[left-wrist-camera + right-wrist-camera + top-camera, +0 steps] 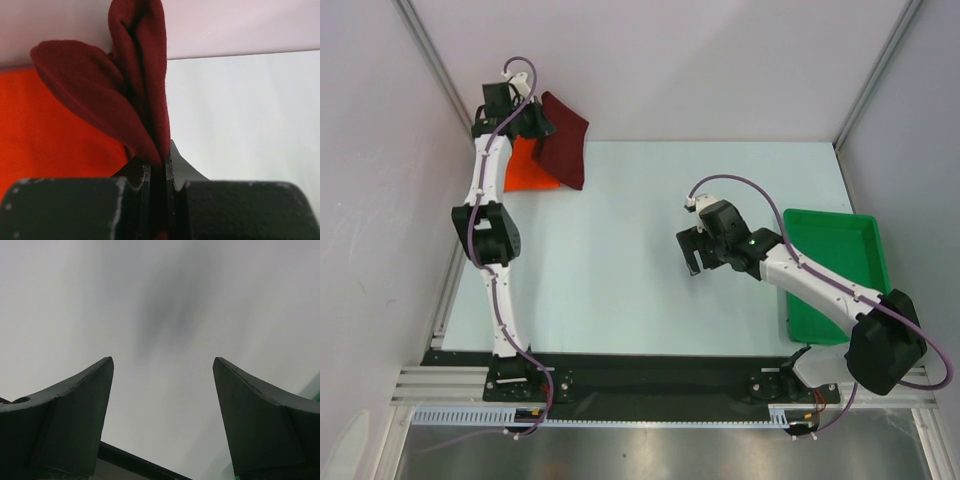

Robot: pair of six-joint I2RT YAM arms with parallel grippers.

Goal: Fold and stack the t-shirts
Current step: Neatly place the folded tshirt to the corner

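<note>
At the far left corner of the pale desk [640, 270], the left arm reaches straight out from its base along the left edge. The left gripper [534, 120] is clenched on the dark maroon t-shirt [566, 140]. The left wrist view shows this closely: the left gripper [159, 167] has its two dark jaws pressed almost together, with a bunched fold of the maroon t-shirt [140, 75] pinched between them. The cloth rises from the jaws in two rounded lobes. Just beside it, on the left, the bright orange-red t-shirt [527, 172] lies flat on the desk, partly covered by the arm. The maroon t-shirt overlaps its right edge and hangs down past it towards the near side. In the wrist view the orange-red t-shirt [50, 135] fills the lower left behind the maroon fold, and bare desk [250, 115] spreads out to the right. Further right, past a wide stretch of bare desk, the right gripper [693, 250] hovers above the middle of the desk, well apart from both t-shirts, with its jaws spread wide and nothing between them. The right wrist view agrees: the right gripper [162, 365] shows two dark fingers [75, 410] standing far apart over the plain surface. At the far right the green tray [840, 245] sits on the desk, with the right arm passing over its near left part.
</note>
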